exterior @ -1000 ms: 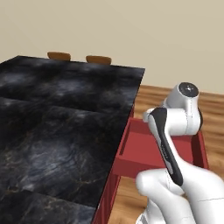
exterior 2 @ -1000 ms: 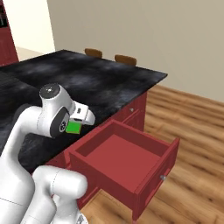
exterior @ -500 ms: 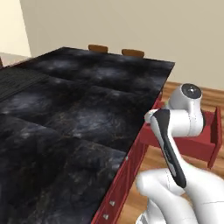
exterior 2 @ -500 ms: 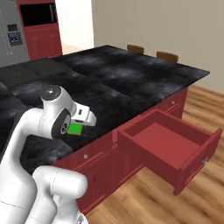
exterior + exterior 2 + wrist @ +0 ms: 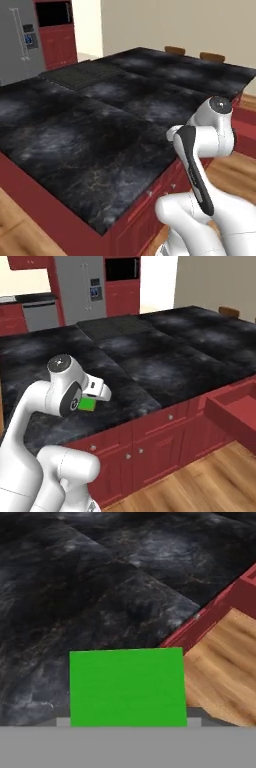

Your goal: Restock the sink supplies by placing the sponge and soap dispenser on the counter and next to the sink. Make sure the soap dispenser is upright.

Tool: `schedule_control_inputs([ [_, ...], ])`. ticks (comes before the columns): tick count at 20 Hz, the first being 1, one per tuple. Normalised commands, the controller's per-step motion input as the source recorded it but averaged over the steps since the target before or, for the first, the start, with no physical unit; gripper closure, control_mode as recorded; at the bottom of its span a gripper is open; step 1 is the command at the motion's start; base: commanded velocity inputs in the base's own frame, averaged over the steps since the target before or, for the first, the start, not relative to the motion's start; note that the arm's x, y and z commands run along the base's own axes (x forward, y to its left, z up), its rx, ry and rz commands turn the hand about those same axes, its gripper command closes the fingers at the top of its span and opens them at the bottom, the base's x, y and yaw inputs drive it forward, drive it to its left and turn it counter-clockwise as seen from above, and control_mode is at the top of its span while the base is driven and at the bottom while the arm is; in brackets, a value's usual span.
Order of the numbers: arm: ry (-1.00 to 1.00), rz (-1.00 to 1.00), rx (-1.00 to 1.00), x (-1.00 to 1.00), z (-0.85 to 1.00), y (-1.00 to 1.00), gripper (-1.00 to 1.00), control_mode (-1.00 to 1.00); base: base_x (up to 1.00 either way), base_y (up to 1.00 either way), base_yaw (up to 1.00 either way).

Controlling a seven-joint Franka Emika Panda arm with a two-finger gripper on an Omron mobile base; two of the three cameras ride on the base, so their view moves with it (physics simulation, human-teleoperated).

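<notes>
We are beside the island (image 5: 150, 361), a wide black stone slab over red cabinets, with a red drawer (image 5: 235, 411) standing open at its far end. The arm (image 5: 200, 145) is folded over the slab's edge. In the gripper (image 5: 128, 722) sits the sponge (image 5: 127, 687), a flat green block held part-open between the jaws. We judge it light, soft and compressible: grip the flat sides mid-body, with modest force.
</notes>
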Motion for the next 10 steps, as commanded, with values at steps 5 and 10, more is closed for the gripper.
schedule_control_inputs([
  [5,0.00,0.00,0.00,0.00,0.00,0.00,1.00,1.00,-0.80,0.76,0.53],
  [10,0.00,0.00,0.00,0.00,0.00,0.00,1.00,1.00,-0.50,1.00,0.52],
])
